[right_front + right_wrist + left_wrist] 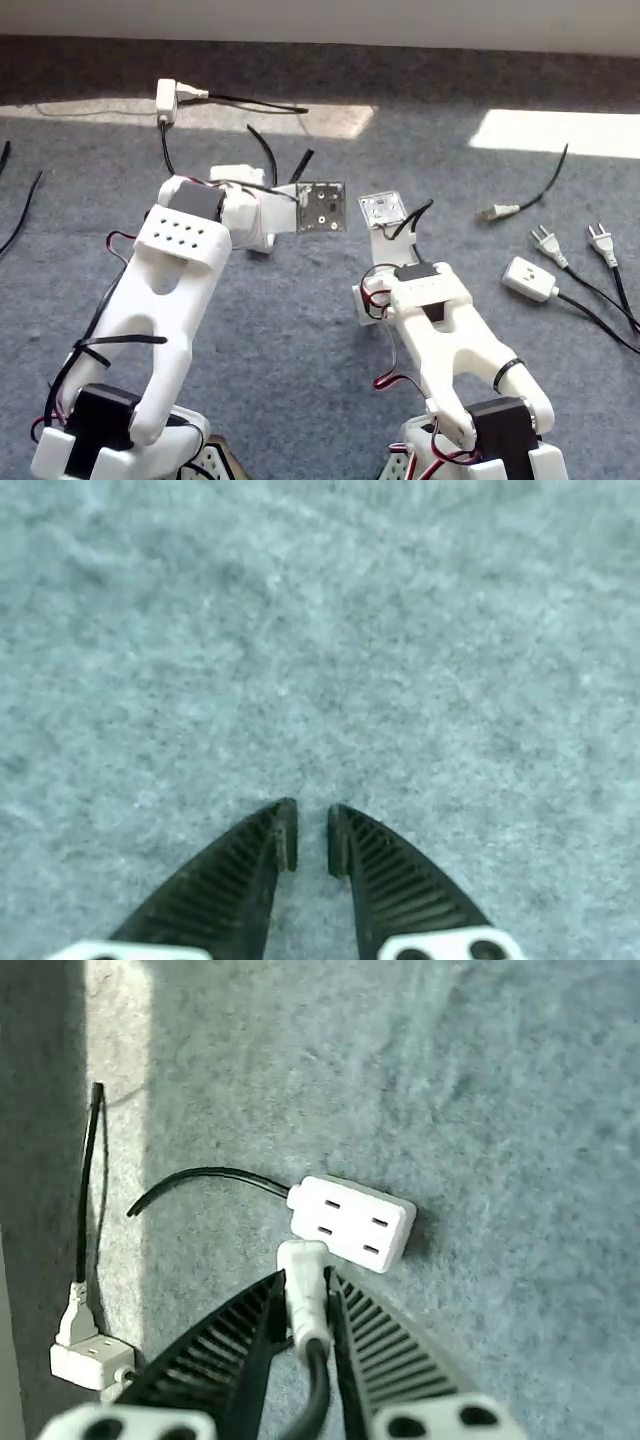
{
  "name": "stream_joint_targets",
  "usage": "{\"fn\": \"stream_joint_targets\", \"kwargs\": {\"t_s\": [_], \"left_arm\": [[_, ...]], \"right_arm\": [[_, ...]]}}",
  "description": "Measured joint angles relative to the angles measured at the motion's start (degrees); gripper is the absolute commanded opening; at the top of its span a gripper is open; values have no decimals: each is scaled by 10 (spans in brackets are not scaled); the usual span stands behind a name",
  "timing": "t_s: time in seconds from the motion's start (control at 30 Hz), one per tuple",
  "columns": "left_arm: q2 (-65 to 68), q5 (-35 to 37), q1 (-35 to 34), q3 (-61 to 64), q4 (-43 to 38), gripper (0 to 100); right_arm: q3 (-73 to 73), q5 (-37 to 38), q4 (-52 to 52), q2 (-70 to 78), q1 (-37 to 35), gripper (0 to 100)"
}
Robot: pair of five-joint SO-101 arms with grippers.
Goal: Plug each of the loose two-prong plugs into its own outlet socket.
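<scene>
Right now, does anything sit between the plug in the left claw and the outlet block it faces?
Nothing visible does. The left claw is shut on the white plug, whose front end appears to reach the outlet block edge; bare carpet lies around them.

Carpeted indoor floor: sunlit grey carpet [300, 330].

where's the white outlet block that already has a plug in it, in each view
high view: the outlet block lies far back on the left, at the edge of the sunlit strip.
left wrist view: the outlet block is in a corner, beside the left gripper, by the same strip.
right wrist view: not in it.
shared landmark: the sunlit strip, with the plug's black cable along it.
</scene>
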Motion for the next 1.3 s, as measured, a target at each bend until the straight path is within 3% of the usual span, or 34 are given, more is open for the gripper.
{"fn": "stream_joint_targets", "kwargs": {"t_s": [0.1,0.33,0.77,1.0,1.3], "left_arm": [[0,-53,0,0,35,6],[0,-81,-2,0,50,6],[185,-89,-6,-111,52,6],[251,-89,-6,-209,120,6],[314,-90,-6,-250,131,6]], "right_arm": [[0,0,-1,0,0,73],[0,0,-1,0,0,73],[0,0,-1,0,0,73],[0,0,-1,0,0,73],[0,0,-1,0,0,73]]}}
